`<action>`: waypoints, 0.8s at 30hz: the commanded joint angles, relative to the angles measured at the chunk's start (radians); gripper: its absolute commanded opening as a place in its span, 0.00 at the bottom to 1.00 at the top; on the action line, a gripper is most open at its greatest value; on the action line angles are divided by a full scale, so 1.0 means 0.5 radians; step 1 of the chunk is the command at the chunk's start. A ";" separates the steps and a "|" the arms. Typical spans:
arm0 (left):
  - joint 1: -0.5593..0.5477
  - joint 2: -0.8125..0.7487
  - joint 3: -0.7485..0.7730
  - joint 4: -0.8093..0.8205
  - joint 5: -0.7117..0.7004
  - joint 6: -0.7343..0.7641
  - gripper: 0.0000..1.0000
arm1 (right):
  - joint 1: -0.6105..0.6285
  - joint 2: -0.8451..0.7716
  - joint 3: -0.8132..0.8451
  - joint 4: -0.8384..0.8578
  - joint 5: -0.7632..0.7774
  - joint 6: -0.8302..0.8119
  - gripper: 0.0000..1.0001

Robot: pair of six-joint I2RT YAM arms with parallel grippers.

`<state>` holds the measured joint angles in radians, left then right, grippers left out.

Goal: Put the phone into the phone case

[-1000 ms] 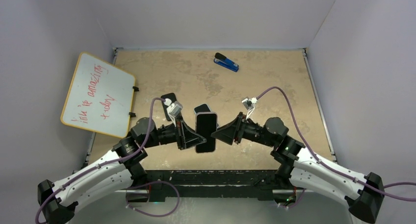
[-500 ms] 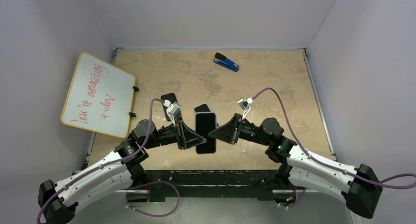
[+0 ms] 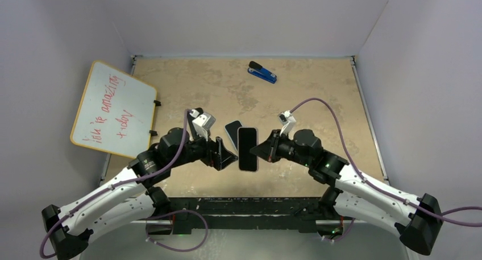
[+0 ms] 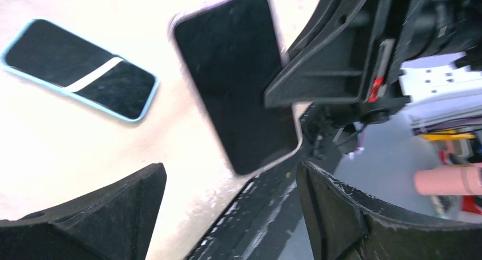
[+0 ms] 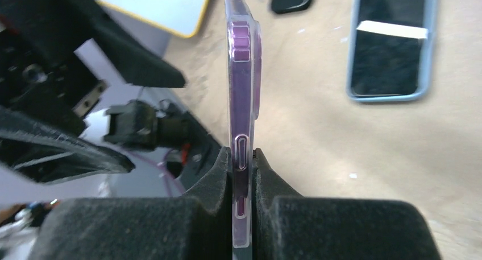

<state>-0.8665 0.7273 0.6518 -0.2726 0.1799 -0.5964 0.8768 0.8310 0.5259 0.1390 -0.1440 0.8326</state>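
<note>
We are watching the left tool (image 3: 226,156) spring wide and let go of the phone (image 3: 247,149), which the right tool (image 3: 260,150) is now pinching by its edge above the tabletop (image 3: 318,100), apparently already sitting inside the clear purple phone case (image 5: 240,72).

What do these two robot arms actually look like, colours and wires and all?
Both the left arm and right arm have white shells with black joints. A purple cable loops along each to a small white camera box at the wrist. The left gripper and right gripper are matt black with wedge-shaped fingers.
</note>
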 commanded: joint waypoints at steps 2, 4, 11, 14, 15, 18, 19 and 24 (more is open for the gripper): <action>-0.006 0.026 0.182 -0.353 -0.307 0.347 0.88 | -0.215 0.087 0.280 -0.461 0.243 -0.274 0.00; -0.006 0.035 0.182 -0.401 -0.353 0.405 0.88 | -0.328 0.189 0.336 -0.568 0.217 -0.335 0.00; -0.011 0.046 0.173 -0.459 -0.510 0.412 0.88 | -0.751 0.488 0.382 -0.555 -0.123 -0.481 0.00; -0.010 0.023 0.177 -0.474 -0.529 0.411 0.88 | -0.915 0.568 0.354 -0.511 -0.245 -0.507 0.00; -0.010 0.014 0.174 -0.475 -0.533 0.411 0.89 | -0.975 0.604 0.348 -0.493 -0.306 -0.515 0.00; -0.010 -0.011 0.170 -0.470 -0.548 0.405 0.89 | -1.107 0.734 0.326 -0.440 -0.493 -0.547 0.00; -0.010 -0.015 0.167 -0.469 -0.554 0.401 0.89 | -1.140 0.767 0.321 -0.427 -0.537 -0.557 0.00; -0.010 -0.016 0.166 -0.470 -0.566 0.398 0.89 | -1.268 0.939 0.317 -0.390 -0.717 -0.599 0.02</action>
<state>-0.8665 0.7269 0.7055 -0.5148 -0.0807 -0.4152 0.2756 1.2701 0.6624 -0.1219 -0.3634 0.5667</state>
